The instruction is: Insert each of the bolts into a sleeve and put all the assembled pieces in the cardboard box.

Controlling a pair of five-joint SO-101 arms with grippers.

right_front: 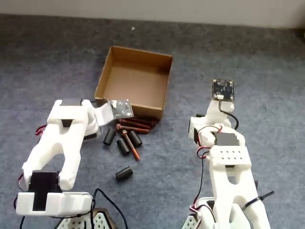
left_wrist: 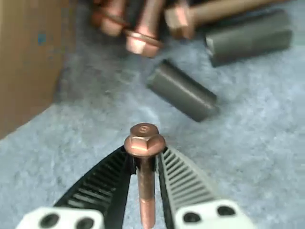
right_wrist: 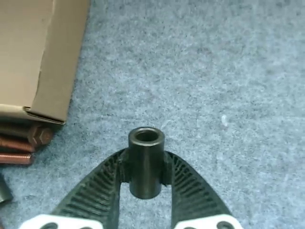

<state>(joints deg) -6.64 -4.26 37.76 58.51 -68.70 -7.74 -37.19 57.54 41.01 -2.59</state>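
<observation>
Beside the cardboard box (right_front: pixel 106 71), a bolt (left_wrist: pixel 144 139) is pinched by its shank in the left gripper (left_wrist: pixel 145 152); farther from the box, a sleeve (right_wrist: pixel 145 176) is clamped in the right gripper (right_wrist: pixel 144 156). Bolt and bore should be aligned coaxially before insertion.

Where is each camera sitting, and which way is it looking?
High view: fixed above, looking down on grey carpet, the open brown cardboard box, white left arm, right arm.
Left wrist view: on the left arm, facing past the left gripper, shut on a copper hex-head bolt, toward dark cylindrical sleeves.
Right wrist view: on the right arm, facing past the right gripper, shut on a black tubular sleeve, toward carpet.
Shared: both wrist views catch the box and loose copper bolts.
</observation>
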